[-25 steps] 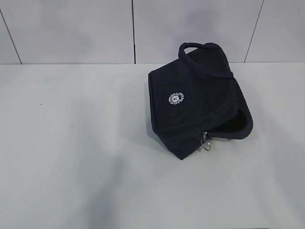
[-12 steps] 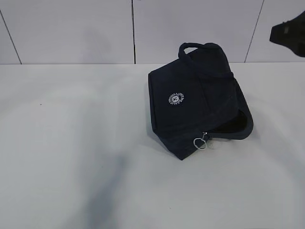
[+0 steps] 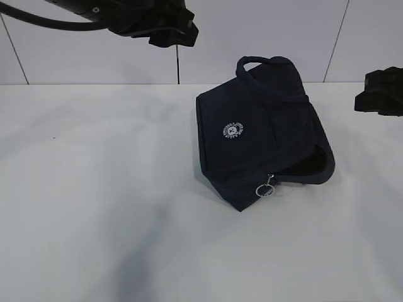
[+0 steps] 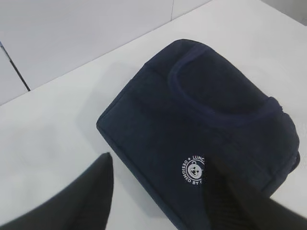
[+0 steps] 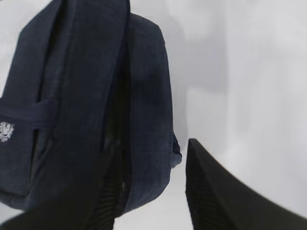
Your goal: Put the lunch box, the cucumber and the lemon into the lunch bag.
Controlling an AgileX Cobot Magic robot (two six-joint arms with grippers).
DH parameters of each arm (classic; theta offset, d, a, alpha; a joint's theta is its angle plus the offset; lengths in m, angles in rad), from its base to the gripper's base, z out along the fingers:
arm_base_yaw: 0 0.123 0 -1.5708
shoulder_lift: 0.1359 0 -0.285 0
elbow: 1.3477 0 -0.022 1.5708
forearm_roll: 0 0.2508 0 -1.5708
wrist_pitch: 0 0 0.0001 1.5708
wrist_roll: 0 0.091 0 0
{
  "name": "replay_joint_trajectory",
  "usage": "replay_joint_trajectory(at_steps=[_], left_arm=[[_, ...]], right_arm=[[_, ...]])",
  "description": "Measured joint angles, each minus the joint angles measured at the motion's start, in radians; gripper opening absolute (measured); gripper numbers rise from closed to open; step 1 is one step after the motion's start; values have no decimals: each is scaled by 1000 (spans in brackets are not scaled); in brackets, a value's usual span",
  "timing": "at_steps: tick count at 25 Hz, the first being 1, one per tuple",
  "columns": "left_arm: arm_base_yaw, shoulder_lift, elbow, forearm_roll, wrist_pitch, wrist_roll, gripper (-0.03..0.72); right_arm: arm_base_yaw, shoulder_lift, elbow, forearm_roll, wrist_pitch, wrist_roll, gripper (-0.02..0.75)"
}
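The dark navy lunch bag [image 3: 264,135] lies on the white table, right of the middle, its round white logo [image 3: 233,130] facing me. Its mouth [image 3: 315,165] gapes at the right end, and the metal ring pull [image 3: 265,189] hangs at the front. My left gripper [image 3: 179,31] hovers high at the upper left, open and empty; from its wrist the lunch bag [image 4: 201,124] shows below the left gripper [image 4: 158,191]. My right gripper [image 3: 378,94] hangs open at the right edge; left of the right gripper [image 5: 153,187] the lunch bag [image 5: 81,96] lies. Lunch box, cucumber and lemon are out of view.
The white table [image 3: 94,189] stretches bare to the left and front of the bag. A pale panelled wall [image 3: 94,44] stands behind it. One loop handle rises at the bag's far side.
The left arm has come into view at the upper left. The right gripper has dropped lower along the right edge. The ring pull has swung slightly; the bag stays put.
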Motion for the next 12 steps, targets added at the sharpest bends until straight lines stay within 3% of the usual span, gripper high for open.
replay_joint_trajectory(at_steps=[5, 12], left_arm=[[0, 14, 0, -12, 0, 0, 424], [0, 50, -13, -13, 41, 0, 424]], right_arm=[[-62, 150, -103, 126, 99, -125, 328], [-187, 362, -226, 471, 331, -405, 328]])
